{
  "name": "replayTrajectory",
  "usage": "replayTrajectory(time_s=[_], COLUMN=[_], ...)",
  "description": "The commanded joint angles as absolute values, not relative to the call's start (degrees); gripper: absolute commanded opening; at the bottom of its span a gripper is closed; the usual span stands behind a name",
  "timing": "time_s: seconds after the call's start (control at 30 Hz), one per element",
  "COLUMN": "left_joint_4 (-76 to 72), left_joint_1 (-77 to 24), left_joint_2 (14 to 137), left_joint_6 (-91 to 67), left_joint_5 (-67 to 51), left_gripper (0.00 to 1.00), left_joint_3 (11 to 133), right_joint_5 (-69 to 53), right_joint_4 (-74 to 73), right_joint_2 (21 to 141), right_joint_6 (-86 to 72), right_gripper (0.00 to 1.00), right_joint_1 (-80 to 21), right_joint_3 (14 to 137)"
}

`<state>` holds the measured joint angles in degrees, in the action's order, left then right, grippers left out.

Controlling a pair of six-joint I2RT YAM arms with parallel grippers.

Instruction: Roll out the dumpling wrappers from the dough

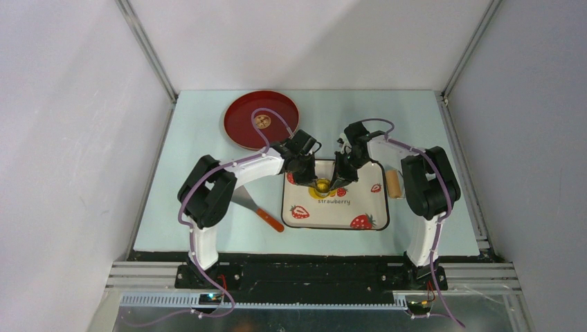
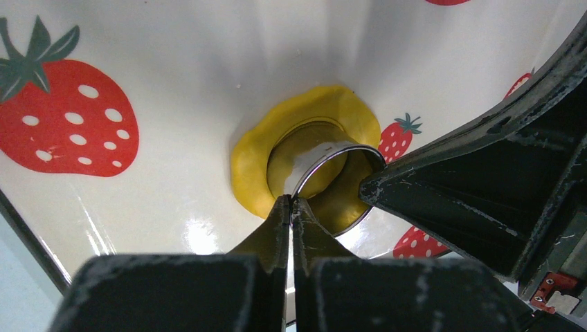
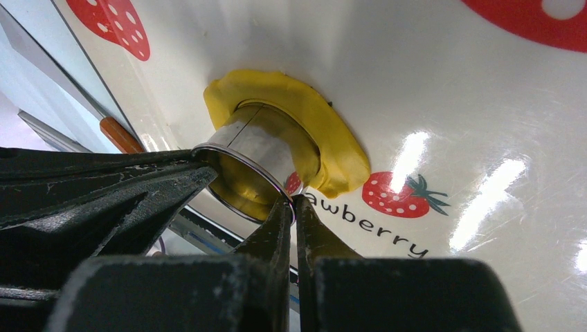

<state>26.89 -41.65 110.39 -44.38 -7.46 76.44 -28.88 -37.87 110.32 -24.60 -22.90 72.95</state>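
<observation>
Flattened yellow dough (image 2: 253,162) lies on the strawberry tray (image 1: 360,207), a little left of its middle. A metal ring cutter (image 2: 315,155) stands pressed into the dough (image 3: 304,104). My left gripper (image 2: 291,202) is shut on the ring's thin rim from one side. Opposite it, my right gripper (image 3: 291,202) is shut on the rim of the ring cutter (image 3: 256,149). In the top view both grippers meet over the dough (image 1: 322,187). Yellow shows inside the ring. Any dumpling wrappers are hidden.
A red plate (image 1: 239,128) with a small tan round thing on it sits at the back left. A wooden roller (image 1: 394,184) lies just right of the tray. An orange-handled spatula (image 1: 259,211) lies left of the tray, under the left arm.
</observation>
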Motion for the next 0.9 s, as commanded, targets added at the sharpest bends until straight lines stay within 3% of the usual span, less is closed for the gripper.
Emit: replayTrajectory(time_s=[0.0, 0.87], left_joint_4=[29.84, 34.20], left_joint_1=[-42.43, -43.59], left_joint_2=[112.92, 115.12], left_joint_6=[-46.15, -47.99], left_joint_5=[-4.33, -1.50], left_gripper=[0.00, 0.00], left_joint_3=[74.39, 77.22], right_joint_5=[-25.37, -26.95], right_joint_4=[-35.85, -31.85], right_joint_2=[113.92, 115.95], right_joint_6=[-23.62, -24.77], right_gripper=[0.00, 0.00], right_joint_1=[-24.41, -22.96], right_joint_3=[70.22, 63.71])
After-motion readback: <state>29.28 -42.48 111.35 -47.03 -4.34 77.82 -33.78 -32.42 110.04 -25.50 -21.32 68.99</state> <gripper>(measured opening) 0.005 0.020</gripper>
